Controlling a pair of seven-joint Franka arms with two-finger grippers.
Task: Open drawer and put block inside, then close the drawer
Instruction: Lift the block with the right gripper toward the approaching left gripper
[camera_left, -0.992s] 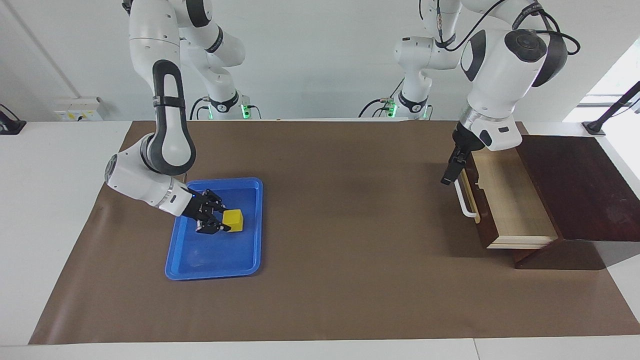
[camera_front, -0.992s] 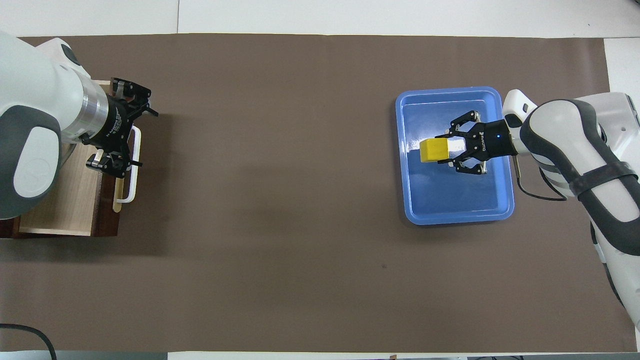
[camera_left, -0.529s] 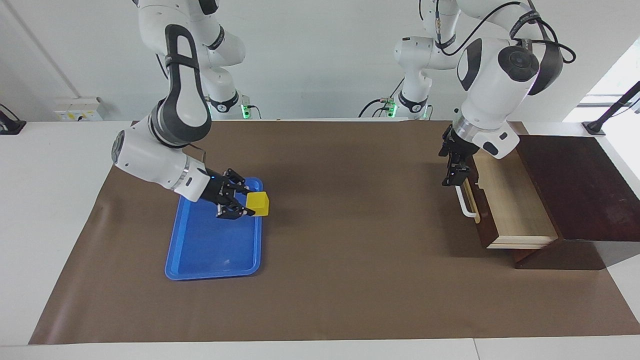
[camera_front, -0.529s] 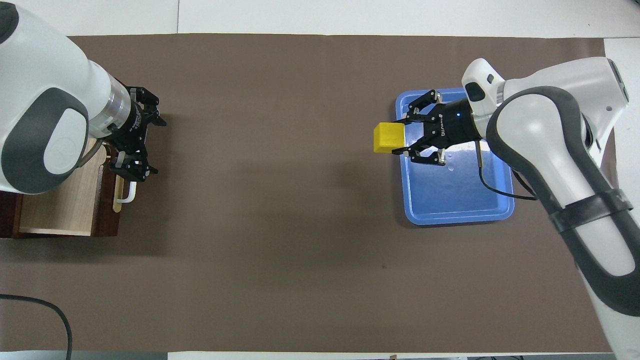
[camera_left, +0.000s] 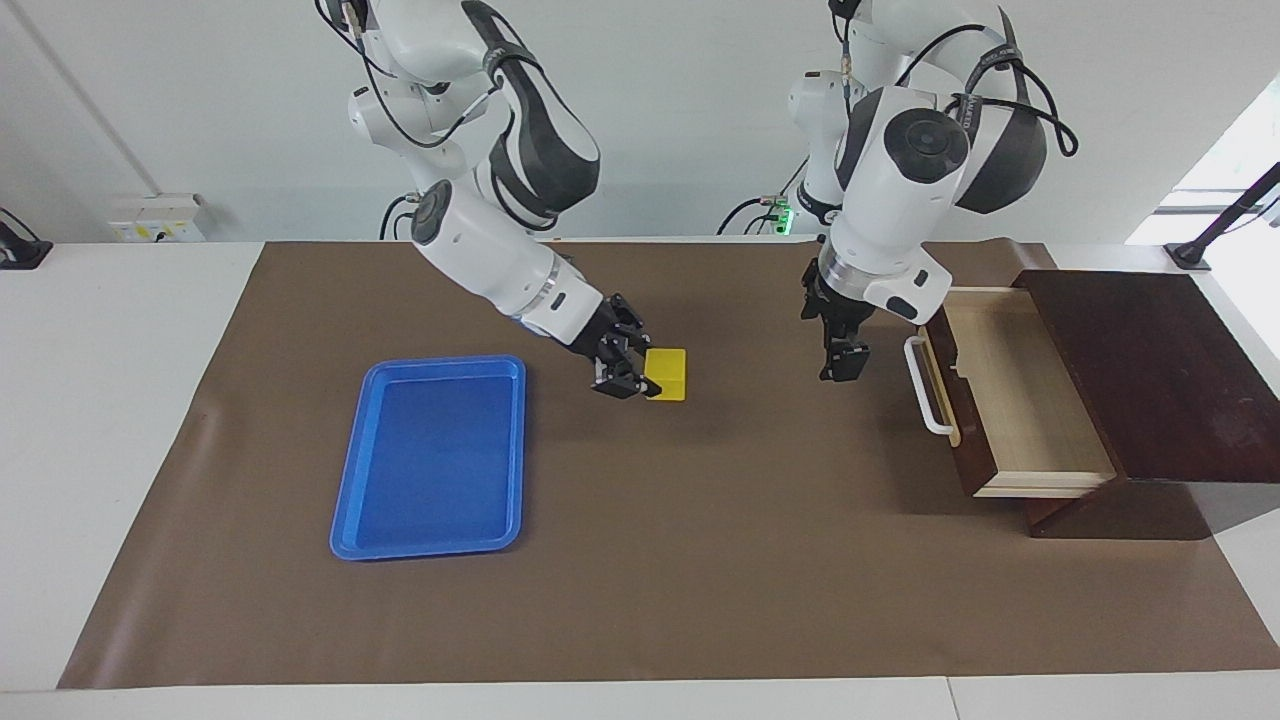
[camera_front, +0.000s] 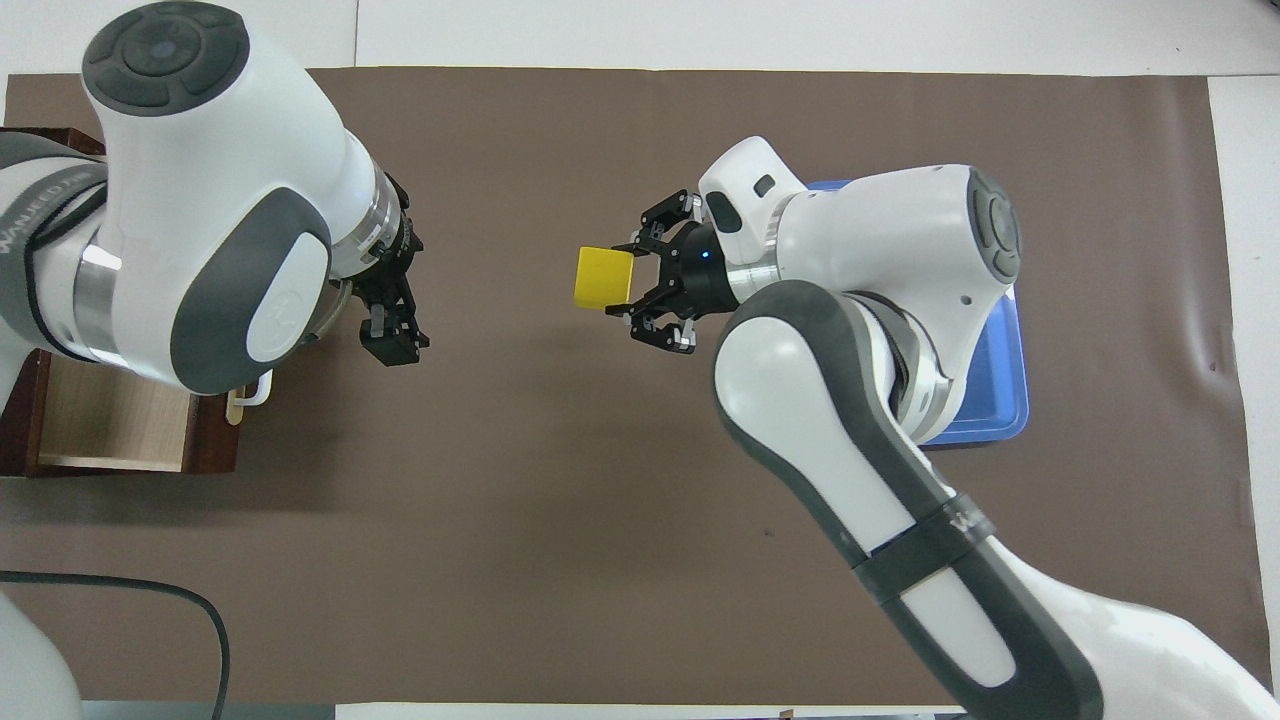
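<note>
Facing view: right end effector (camera_left: 634, 375) grips smooth yellow cube (camera_left: 667, 374).

Block (camera_left: 667, 372): small bright yellow cube, raised over the bare brown mat mid-table, between the blue tray (camera_left: 430, 455) and the drawer. Drawer (camera_left: 1010, 390): dark brown front with white bar handle (camera_left: 926, 385), pulled open, pale wood interior exposed, at the left arm's end of the table.

right gripper (camera_left: 628, 378) carried block (camera_left: 667, 374) up off blue tray (camera_left: 428, 530), now over mat mid-table. left gripper (camera_left: 843, 362) moved off drawer (camera_left: 1010, 400) handle toward block.
</note>
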